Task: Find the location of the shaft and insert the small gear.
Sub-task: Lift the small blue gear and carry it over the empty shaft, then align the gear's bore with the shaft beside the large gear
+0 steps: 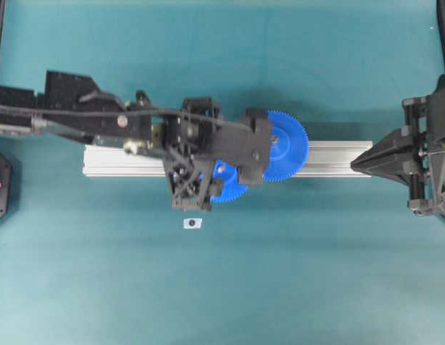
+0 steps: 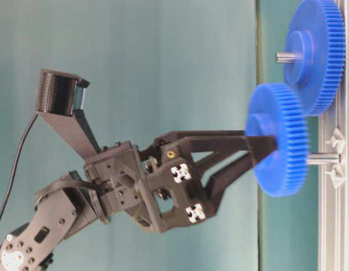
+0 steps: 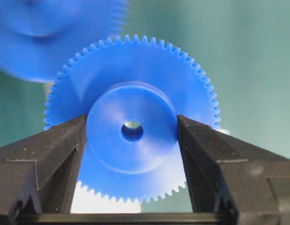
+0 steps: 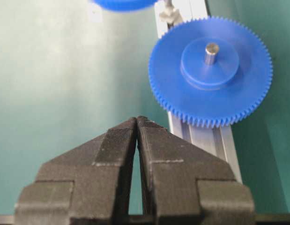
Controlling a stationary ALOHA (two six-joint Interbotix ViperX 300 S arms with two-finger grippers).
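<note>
Above the rail [image 1: 330, 158], the left claw [image 3: 131, 133] pinches the small gear [image 3: 130, 117] by its hub, leaving the bore clear for the shaft [image 2: 323, 159] just beyond it. Beside it sits the larger gear [image 4: 210, 70], already mounted. Right claw [image 4: 136, 123] waits closed, empty.

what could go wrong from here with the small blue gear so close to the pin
1. The left gripper holds the small blue toothed gear only by its raised hub; side force might twist it.
2. Its bore may miss the thin grey metal shaft tip and jam.
3. Its teeth might clash with the larger blue gear, already mounted beside it.
</note>
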